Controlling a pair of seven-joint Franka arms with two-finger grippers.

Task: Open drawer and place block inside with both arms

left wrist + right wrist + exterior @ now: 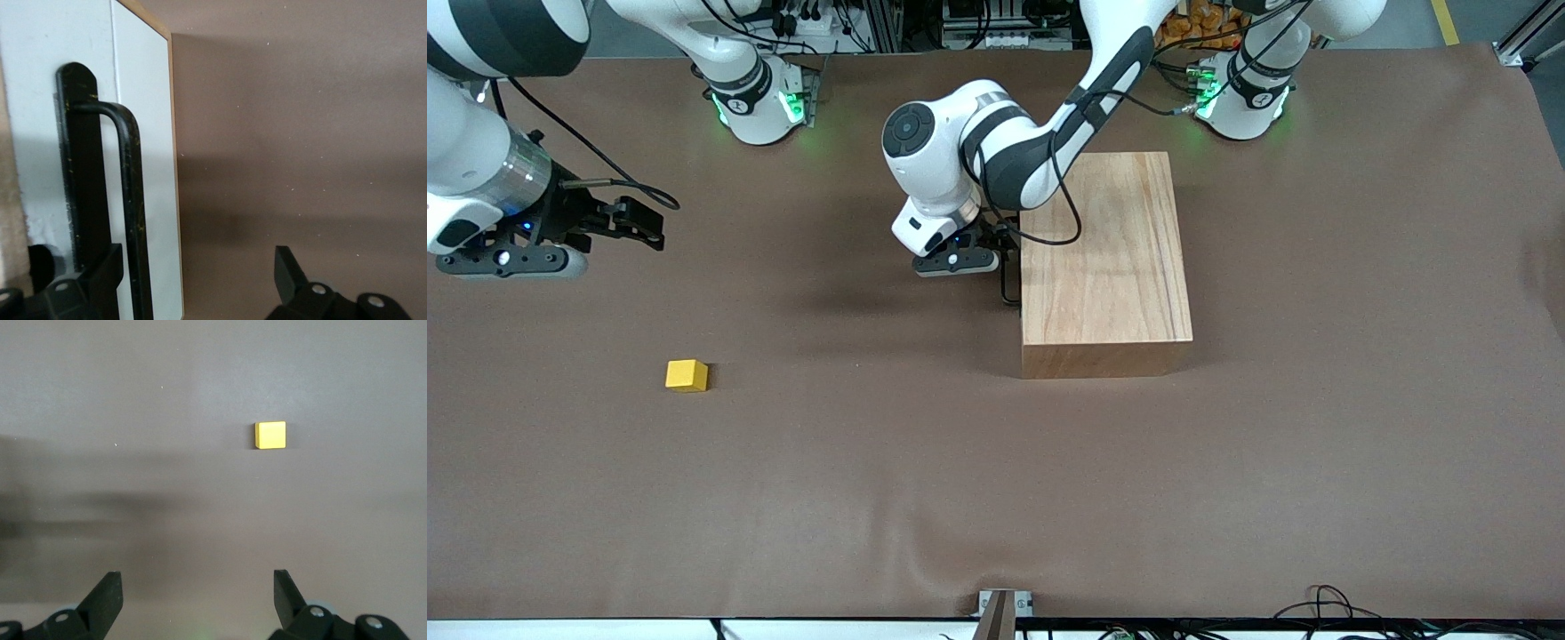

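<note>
The wooden box [1107, 258] stands in the middle of the table, its drawer shut. The drawer's white front panel [150, 133] faces the right arm's end and carries the black wire handle [131, 193]. My left gripper [1005, 253] is open at this front; in the left wrist view [197, 261] the handle lies between the jaws, close to one finger [100, 273], with nothing gripped. The yellow block [687, 375] lies on the table toward the right arm's end. My right gripper [649, 227] hangs open and empty over the table there; the right wrist view [197, 581] shows the block [270, 435] ahead.
The brown table cover [996, 498] is bare between the block and the box. Both arm bases [760, 102] stand along the table edge farthest from the front camera. Cables [1325, 604] lie at the nearest edge.
</note>
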